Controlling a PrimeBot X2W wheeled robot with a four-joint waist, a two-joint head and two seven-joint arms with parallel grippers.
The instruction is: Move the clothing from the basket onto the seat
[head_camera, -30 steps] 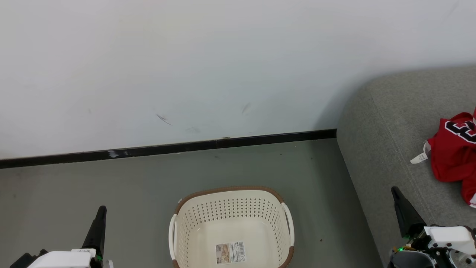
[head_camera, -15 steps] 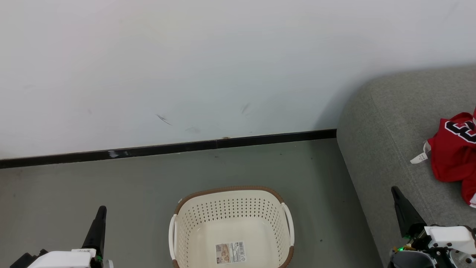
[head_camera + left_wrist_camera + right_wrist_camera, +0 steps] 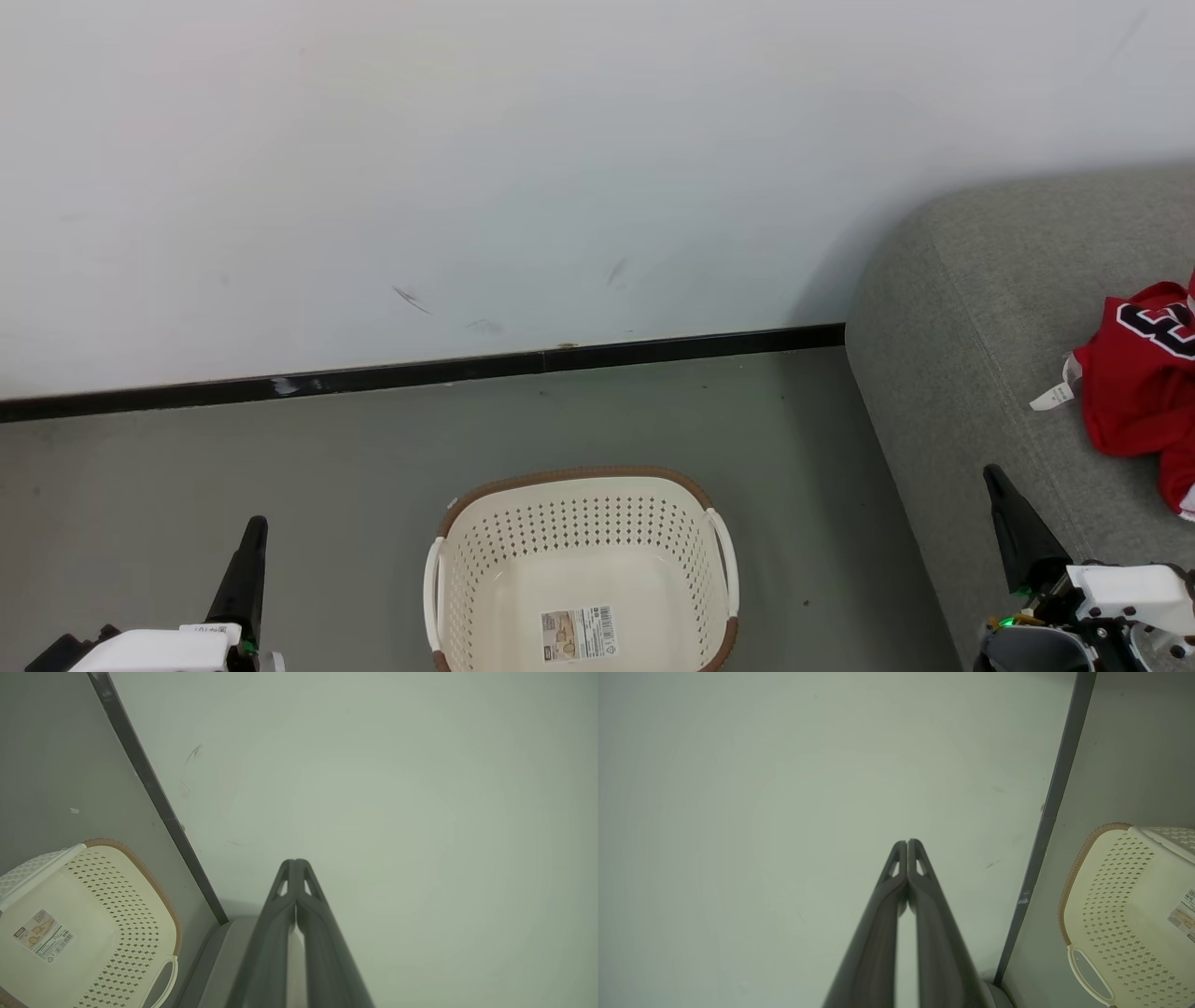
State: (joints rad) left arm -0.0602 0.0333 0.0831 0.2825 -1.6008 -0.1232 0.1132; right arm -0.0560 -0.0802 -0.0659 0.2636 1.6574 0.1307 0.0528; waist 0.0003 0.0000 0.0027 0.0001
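Basket (image 3: 579, 534) sat on the grey floor (image 3: 280, 467) between the two arms, near the rounded end of the seat (image 3: 952, 373) but apart from it. We saw its perforated walls and bottom bare except for the label sticker (image 3: 579, 633). Its near edge ran off the head view, so we could not vouch for that strip.

Clothing (image 3: 1139, 392), a red jersey with a black-and-white number and a white tag (image 3: 1052, 397), lay crumpled on the seat cushion at far right, cut by the picture's edge.

Left gripper (image 3: 254, 525) hung low to the left of the basket, right gripper (image 3: 991, 476) low over the seat's front edge. On each, the two dark fingers were pressed together tip to tip, gripping nothing.

We judged the transfer done or all but done, and the step in hand a check. The next move, as we read it, called for a look at the basket's hidden near strip. If cloth turned up there, it would take parted jaws and a reach down inside.

Around: pale scuffed wall (image 3: 560, 168), black baseboard (image 3: 420, 373). Nothing stood between basket and seat. The basket's tall wall and white handle (image 3: 726, 551) seemed the only snags for a reach.
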